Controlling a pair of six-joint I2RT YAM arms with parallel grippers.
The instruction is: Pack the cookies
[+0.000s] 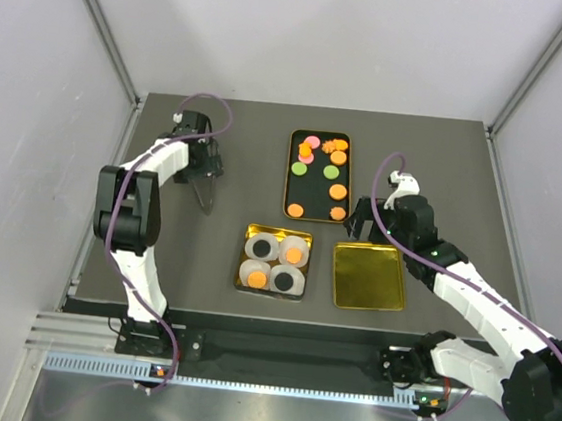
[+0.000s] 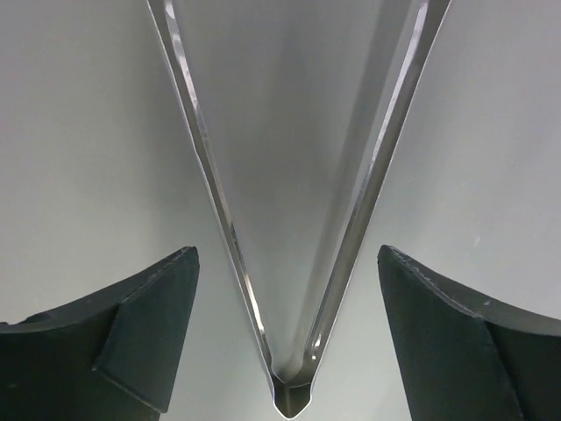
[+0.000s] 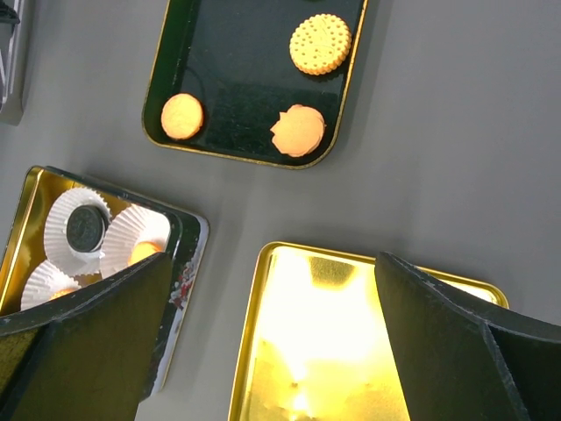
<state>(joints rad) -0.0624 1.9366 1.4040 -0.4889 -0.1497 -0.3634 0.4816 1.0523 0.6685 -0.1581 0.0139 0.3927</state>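
Right now most of the cookies (image 1: pixel 337 190) are lying on the dark tray (image 1: pixel 309 193) at the far middle of the counter (image 1: pixel 446 168), while four more are sitting in paper cups inside the gold tin (image 1: pixel 277 231) nearer the arms. Just right of the tin, the gold lid (image 1: pixel 368 276) is lying flat. The right hand (image 3: pixel 273 263) is hovering above the lid's far-left corner, fingers apart, gripping nothing. The left hand (image 2: pixel 287 254) is gaping wide and empty at the far left, well apart from the tray.
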